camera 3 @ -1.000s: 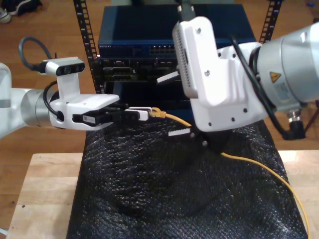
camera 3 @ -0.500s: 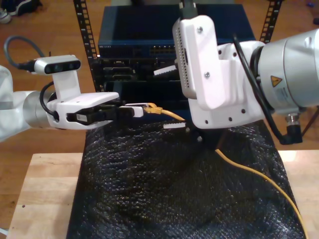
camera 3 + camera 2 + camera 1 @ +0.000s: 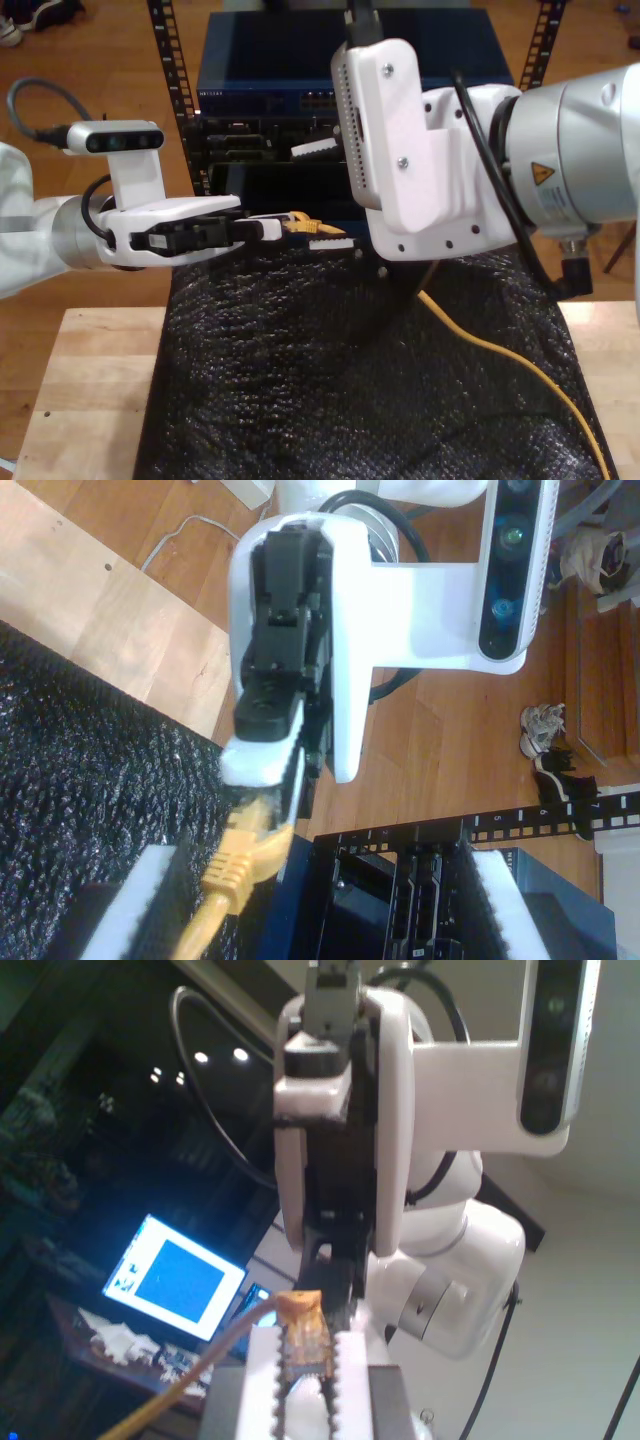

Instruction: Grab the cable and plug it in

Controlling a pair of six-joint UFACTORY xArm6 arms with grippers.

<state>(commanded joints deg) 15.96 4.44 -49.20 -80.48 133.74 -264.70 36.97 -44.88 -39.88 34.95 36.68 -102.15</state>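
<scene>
My first wrist view is dim, the left of its background dark apart from a glowing blue screen [image 3: 178,1280] and small ceiling glints. The exterior view is evenly bright but soft; the black mat [image 3: 300,380] shows speckled glare.

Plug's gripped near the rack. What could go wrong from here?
My first gripper pinches only the clear plug of the yellow-orange network cable; it may twist or slip on insertion. My open second gripper sits very close, so jaws might collide. The slack trails under that arm and could snag.
</scene>
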